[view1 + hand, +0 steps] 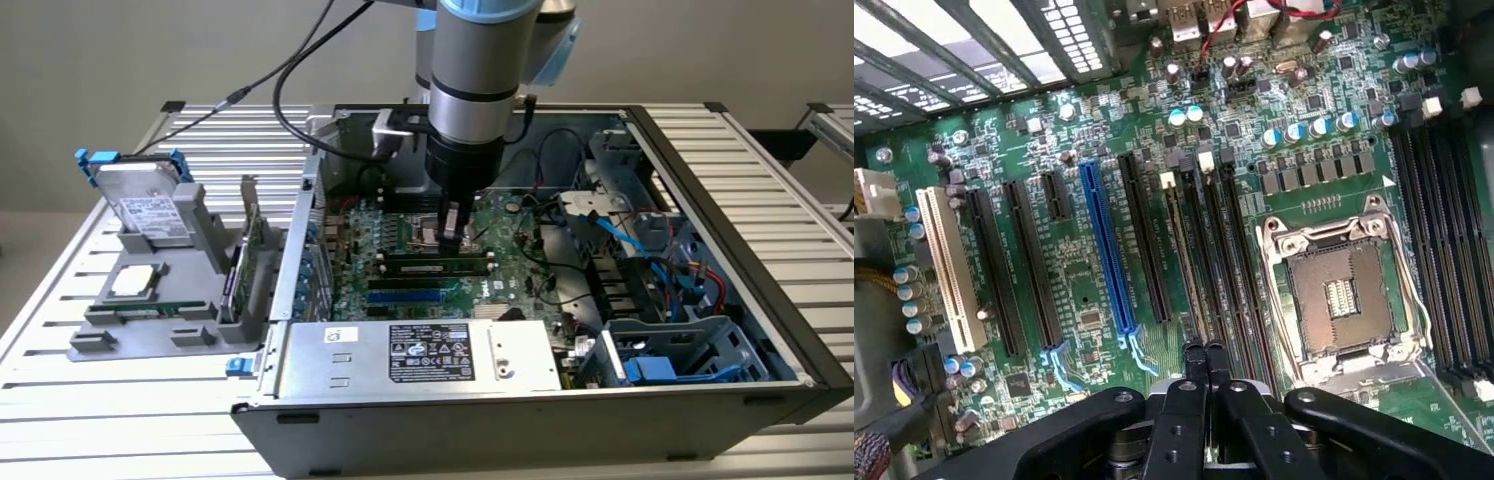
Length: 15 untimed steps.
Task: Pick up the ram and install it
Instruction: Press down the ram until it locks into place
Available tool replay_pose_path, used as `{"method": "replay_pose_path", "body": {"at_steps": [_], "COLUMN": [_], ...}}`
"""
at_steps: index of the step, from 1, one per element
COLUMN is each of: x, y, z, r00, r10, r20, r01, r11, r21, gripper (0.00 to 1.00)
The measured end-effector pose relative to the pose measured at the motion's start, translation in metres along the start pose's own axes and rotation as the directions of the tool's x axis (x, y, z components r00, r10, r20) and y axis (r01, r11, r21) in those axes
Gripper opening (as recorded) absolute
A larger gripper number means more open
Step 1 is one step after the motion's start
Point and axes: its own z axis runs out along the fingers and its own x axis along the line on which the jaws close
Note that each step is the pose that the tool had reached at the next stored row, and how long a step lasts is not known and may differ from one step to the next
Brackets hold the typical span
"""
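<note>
One ram sits in its motherboard slot — the gripper, clenched shut, presses down on it; seating step, needing firm, even pressure.

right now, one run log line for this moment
gripper: shut | holds: nothing seen | position: over ram seated in motherboard slot | cpu socket: empty

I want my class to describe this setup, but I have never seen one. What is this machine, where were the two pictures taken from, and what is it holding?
It is a robot arm ending in a gripper, reaching into an open computer case. One picture looks on from outside; the other comes from a camera on the arm's wrist, looking down past the shut fingers at the main circuit board. The gripper is at the ram, a thin stick lying in its slot. A gray tray of spare parts sits beside the case.
</note>
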Motion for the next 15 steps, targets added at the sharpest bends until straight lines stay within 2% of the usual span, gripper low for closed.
{"method": "replay_pose_path", "body": {"at_steps": [4, 8, 15], "x": [0.0, 0.0, 0.0], "y": [0.0, 0.0, 0.0], "z": [0.0, 0.0, 0.0], "r00": [0.9986, 0.9941, 0.9792], "r10": [0.053, 0.108, 0.203], "r20": [0.0023, 0.0043, 0.0077], "r01": [-0.053, -0.108, -0.203], "r11": [0.9986, 0.9941, 0.9792], "r21": [0.0022, 0.0034, 0.0039], "gripper": [0.1, 0.1, 0.1]}}
